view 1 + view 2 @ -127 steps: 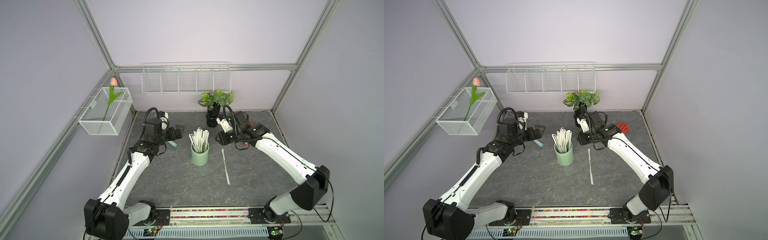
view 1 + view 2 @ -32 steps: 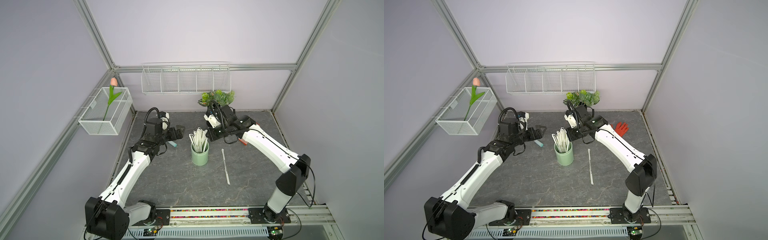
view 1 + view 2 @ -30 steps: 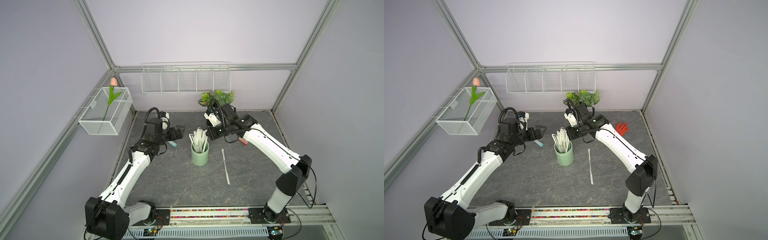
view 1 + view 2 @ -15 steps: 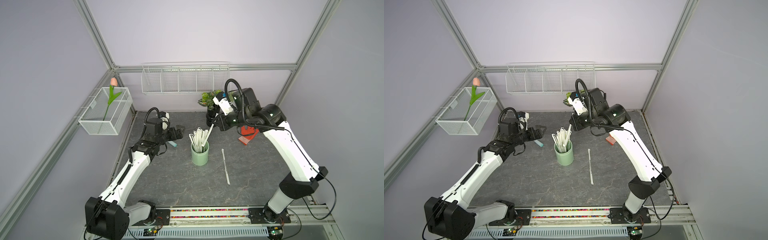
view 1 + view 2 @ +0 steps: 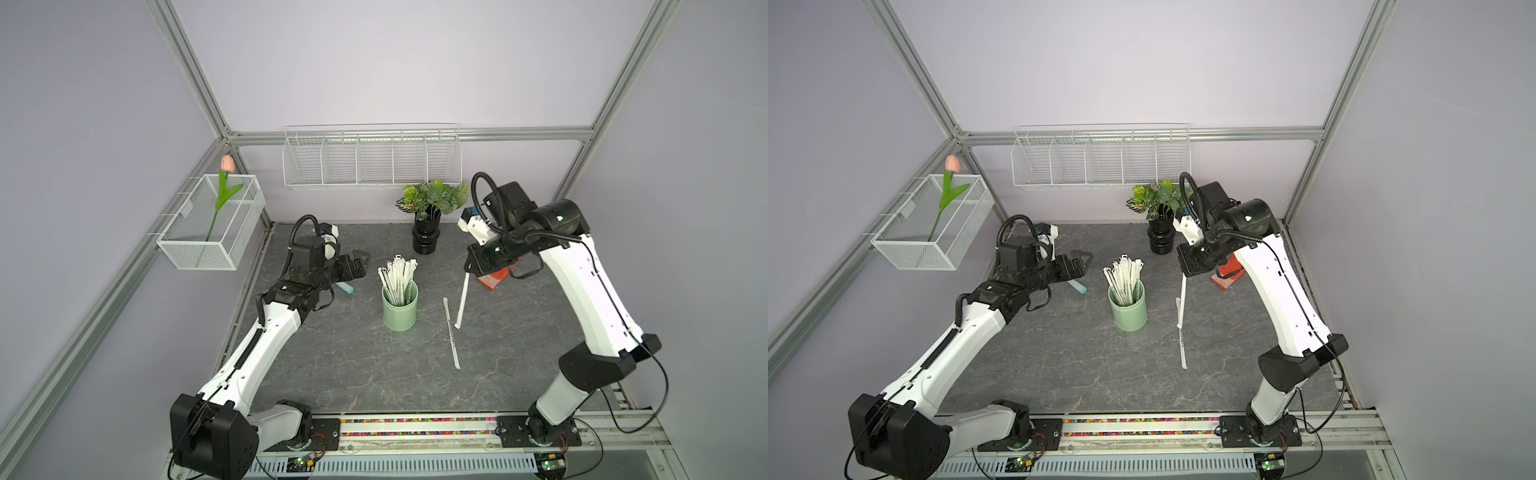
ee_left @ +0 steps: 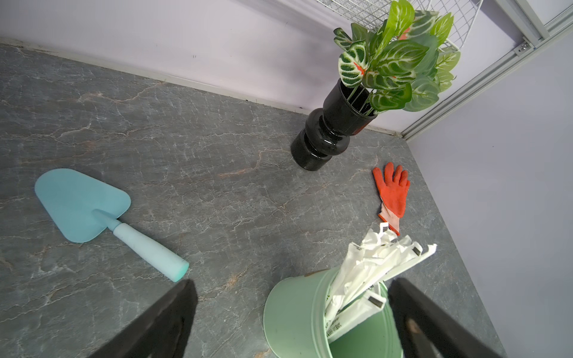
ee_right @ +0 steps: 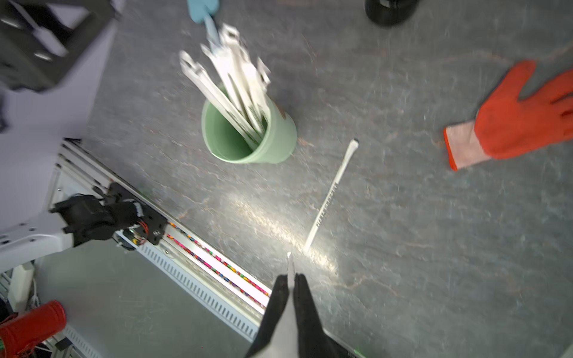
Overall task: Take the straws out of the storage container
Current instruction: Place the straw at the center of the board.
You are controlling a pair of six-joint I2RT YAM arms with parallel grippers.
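Half a second back the right claw (image 5: 469,271) was up beside the tops of the straws (image 5: 398,277). Now it has swung lower and toward the right of the frame, pinched shut on one held straw (image 5: 462,300). That straw hangs clear of the mint cup (image 5: 400,316), its lower end close to a loose straw (image 5: 451,334) lying flat on the worktop (image 5: 353,374). The other straws stand bunched in the cup at frame centre, as before. The left claw (image 5: 360,263), spread wide and holding nothing, has not shifted from the cup's left.

The left wrist view shows the whole blue trowel (image 6: 83,204) and the red glove (image 6: 392,192) uncovered. In both top views only the trowel's handle shows past the left arm, and the right arm covers much of the glove. The right wrist view, blurred, shows the dark fingers (image 7: 277,297) closed on the white wrapper. In a top view the held straw overlaps the loose one.
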